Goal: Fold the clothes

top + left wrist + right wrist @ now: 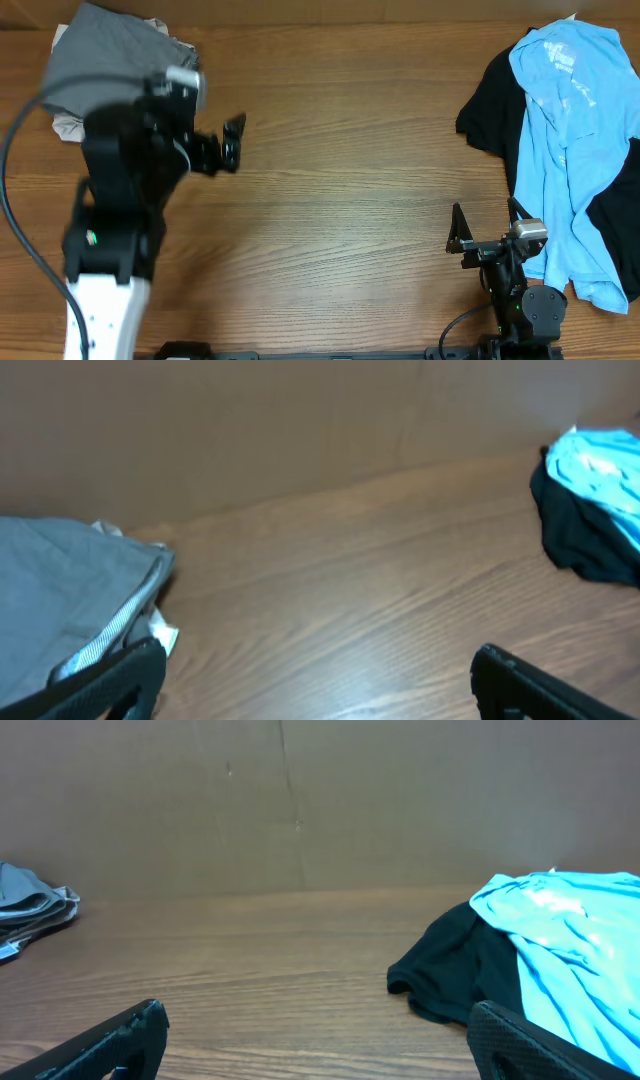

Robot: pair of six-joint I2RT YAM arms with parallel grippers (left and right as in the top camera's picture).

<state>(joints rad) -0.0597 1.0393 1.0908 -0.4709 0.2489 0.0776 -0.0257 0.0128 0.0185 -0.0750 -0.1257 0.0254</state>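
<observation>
- The left pincer is held spread and empty above the bare worktop, just beside the grey shorts. If the arm is swung carelessly, that neat pile could be knocked askew.
- The right pincer is also spread and empty, near the lower hem of the light-blue T-shirt.
- The T-shirt is draped over the black garment at the right side. A deep pinch could catch both layers, so that both are dragged together.
- The T-shirt's long axis runs from the far edge toward the near edge, slightly slanted. Which end is the neck cannot be told.
- The grey shorts lie at the far left corner, over a beige garment, with a banded edge turned toward the middle.
</observation>
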